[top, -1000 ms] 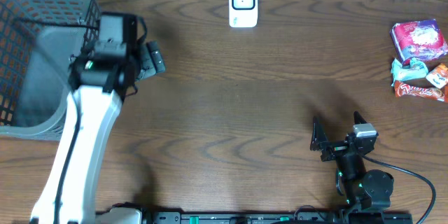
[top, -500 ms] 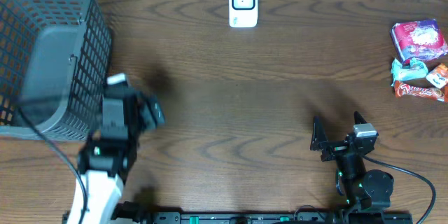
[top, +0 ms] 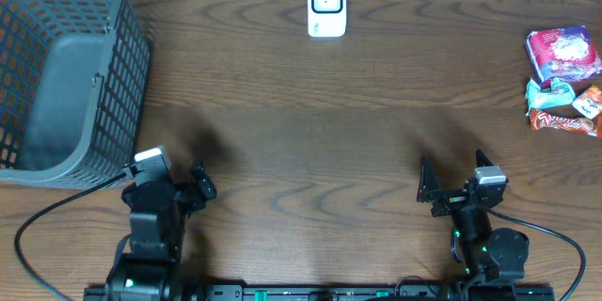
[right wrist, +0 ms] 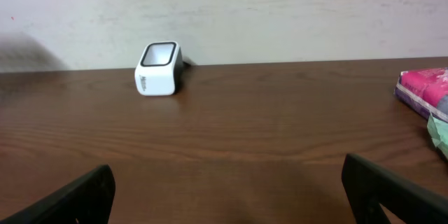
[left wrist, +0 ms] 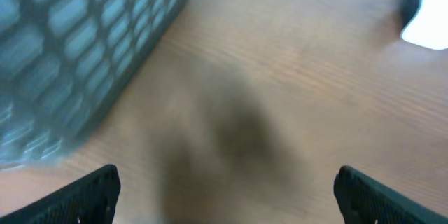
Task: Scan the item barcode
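Observation:
The white barcode scanner [top: 326,5] stands at the far edge of the table; the right wrist view shows this scanner [right wrist: 157,58] ahead to the left. The items are snack packs at the far right: a pink pack [top: 562,52] and a red-brown wrapper [top: 562,120] beside it. The pink pack [right wrist: 425,88] shows at the right edge of the right wrist view. My left gripper [top: 174,177] sits open and empty near the front left. My right gripper [top: 454,171] sits open and empty near the front right, far from the packs.
A grey mesh basket [top: 56,66] fills the back left corner, close beside my left gripper [left wrist: 227,199]; the left wrist view is blurred, with the basket [left wrist: 70,42] at its left. My right gripper [right wrist: 227,196] faces bare brown tabletop and a pale wall.
My left arm has drawn back from beside the basket to the table's front edge and folded low. The right arm has not moved.

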